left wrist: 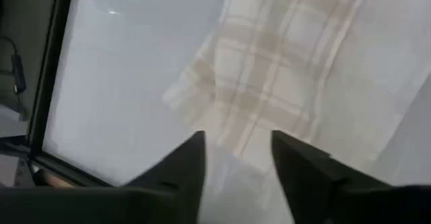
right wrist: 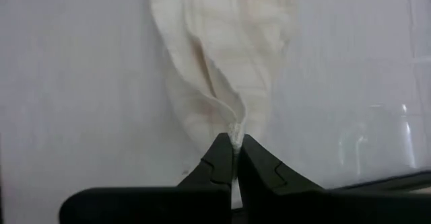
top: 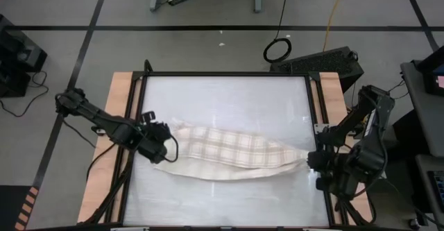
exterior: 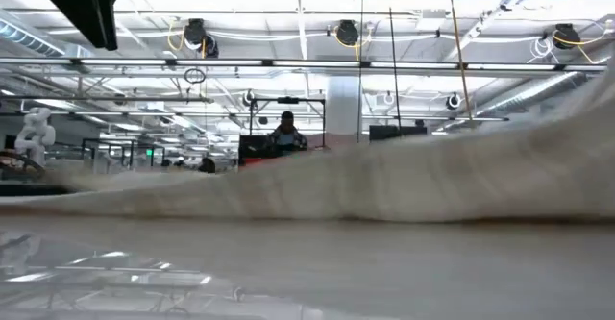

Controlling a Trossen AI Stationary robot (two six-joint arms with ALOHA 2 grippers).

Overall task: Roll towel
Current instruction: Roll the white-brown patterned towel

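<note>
Left end effector (top: 161, 145): at the towel's left end, well above the cloth; its two fingers (left wrist: 192, 158) stand apart with nothing between them, so it is released.
Towel (top: 229, 153): lies on the worktop (top: 229, 96) with its right end lifted, drawn out into a long, loose band running left to right across the middle, wider at the centre and narrowing to a point at the right; not yet a tidy roll.
Right end effector (top: 312, 160): at the towel's right tip, near the worktop's right edge; clenched on a pinch of the towel's corner, as the right wrist view shows.
Handling: thin, soft and light by the look of it; it will sag, fold and drag rather than hold a shape, and may slide on the smooth surface.
Where to hold: probably the corners or the hem at each end, pinched close to the edge, so the band stays taut while it is turned over.
Risk: a one-sided pull may twist the band.
</note>
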